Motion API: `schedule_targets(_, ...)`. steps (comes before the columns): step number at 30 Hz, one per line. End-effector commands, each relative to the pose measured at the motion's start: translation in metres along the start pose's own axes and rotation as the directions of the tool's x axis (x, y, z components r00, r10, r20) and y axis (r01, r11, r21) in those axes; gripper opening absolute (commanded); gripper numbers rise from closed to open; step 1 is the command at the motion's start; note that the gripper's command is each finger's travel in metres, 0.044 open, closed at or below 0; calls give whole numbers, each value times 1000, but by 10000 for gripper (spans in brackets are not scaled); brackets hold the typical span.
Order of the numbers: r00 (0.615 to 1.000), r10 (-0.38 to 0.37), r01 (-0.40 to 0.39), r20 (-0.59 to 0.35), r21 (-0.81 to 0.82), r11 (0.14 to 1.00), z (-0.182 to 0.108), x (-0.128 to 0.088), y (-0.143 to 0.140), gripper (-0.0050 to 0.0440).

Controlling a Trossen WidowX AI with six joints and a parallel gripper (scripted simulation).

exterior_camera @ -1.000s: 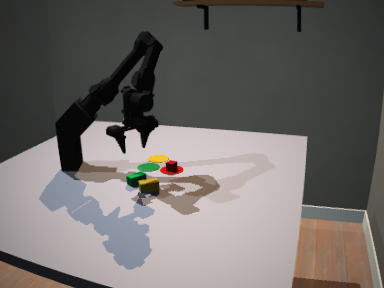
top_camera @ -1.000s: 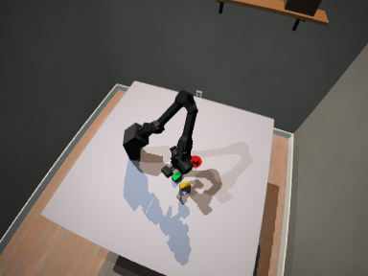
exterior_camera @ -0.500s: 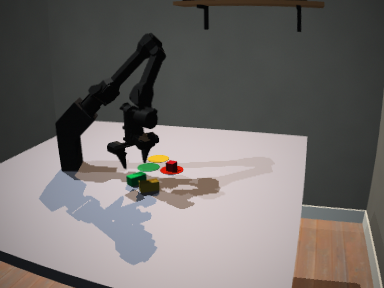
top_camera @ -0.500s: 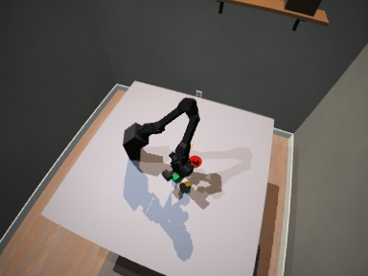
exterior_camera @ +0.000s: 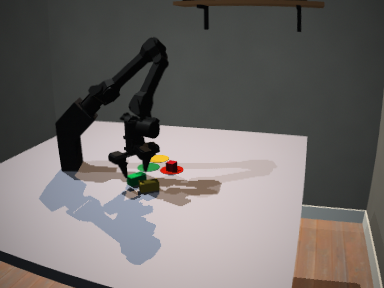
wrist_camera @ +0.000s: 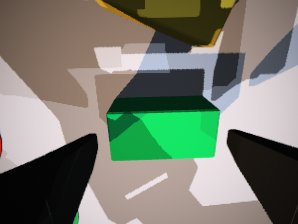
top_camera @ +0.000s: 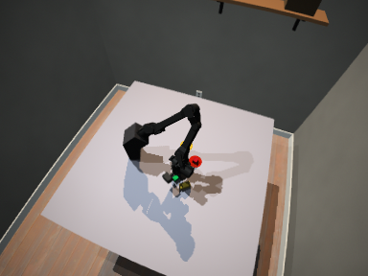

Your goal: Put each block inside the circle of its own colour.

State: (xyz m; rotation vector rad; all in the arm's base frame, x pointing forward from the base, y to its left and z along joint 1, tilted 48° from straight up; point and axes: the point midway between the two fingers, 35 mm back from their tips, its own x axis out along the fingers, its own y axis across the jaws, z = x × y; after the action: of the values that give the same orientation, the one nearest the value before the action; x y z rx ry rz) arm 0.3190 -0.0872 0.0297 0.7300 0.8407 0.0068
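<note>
The green block (wrist_camera: 164,128) lies on the table between my open fingers, one fingertip on each side and apart from it. It also shows in the exterior view (exterior_camera: 136,178) and the top view (top_camera: 175,177). My gripper (exterior_camera: 134,167) is open and low over it. The yellow block (exterior_camera: 149,186) lies just beyond the green one, and shows at the top of the wrist view (wrist_camera: 170,17). The red block (exterior_camera: 171,165) sits on the red circle (exterior_camera: 169,172). The green circle (exterior_camera: 148,167) and yellow circle (exterior_camera: 159,158) lie behind my gripper.
The arm's black base (exterior_camera: 70,140) stands at the left of the white table top. A wooden floor surrounds the table. A shelf (exterior_camera: 250,4) hangs on the back wall.
</note>
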Motion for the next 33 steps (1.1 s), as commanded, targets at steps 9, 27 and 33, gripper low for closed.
schedule_targets(9, 1000, -2, 2, 16, -6, 1000, 5, 15, 1, 400)
schedule_targets(27, 1000, 2, -1, 21, -11, 1000, 5, 12, 2, 276)
schedule_targets(33, 1000, 4, -4, 29, -20, 1000, 9, 5, 3, 270)
